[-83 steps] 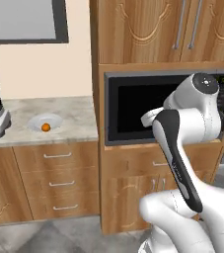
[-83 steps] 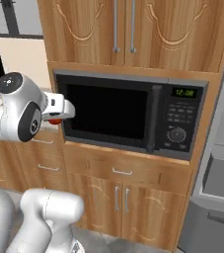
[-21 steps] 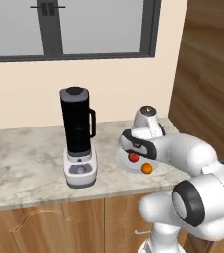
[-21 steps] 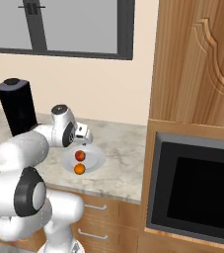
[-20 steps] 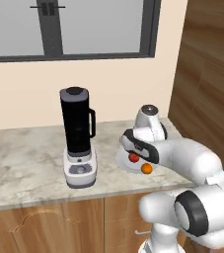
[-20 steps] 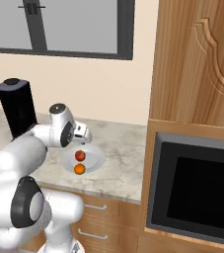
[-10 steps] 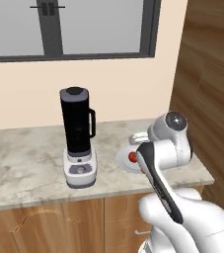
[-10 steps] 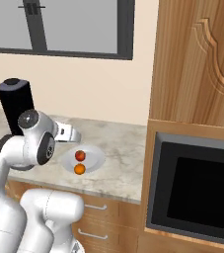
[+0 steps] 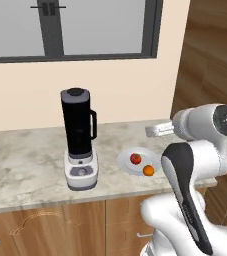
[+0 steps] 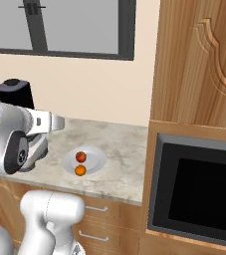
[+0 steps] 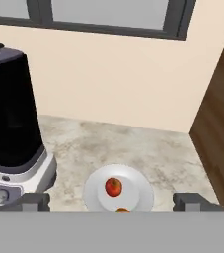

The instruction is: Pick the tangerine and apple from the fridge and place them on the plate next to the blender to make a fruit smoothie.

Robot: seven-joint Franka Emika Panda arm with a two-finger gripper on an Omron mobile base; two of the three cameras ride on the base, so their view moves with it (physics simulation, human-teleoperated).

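Note:
The red apple (image 9: 135, 159) and the orange tangerine (image 9: 148, 170) lie side by side on the pale plate (image 9: 126, 163), just right of the black-jarred blender (image 9: 79, 140). My gripper (image 9: 150, 131) hovers above and in front of the plate. In the hand view the gripper (image 11: 111, 201) is open, its fingertips (image 11: 34, 200) wide apart with nothing between them. Below it lies the apple (image 11: 113, 187) on the plate (image 11: 139, 190). The tangerine (image 11: 122, 210) peeks at the bottom, and the blender (image 11: 12, 128) stands at left. The fridge is out of view.
A marble counter (image 9: 25, 165) runs along a beige wall under a window (image 9: 85, 25). To the right, a tall wooden cabinet (image 10: 199, 60) holds a black microwave (image 10: 199, 189). The counter ends at that cabinet.
The base has driven from the microwave to the blender counter. Within the last second my hand has lifted up and back from the plate, leaving the apple beside the tangerine.

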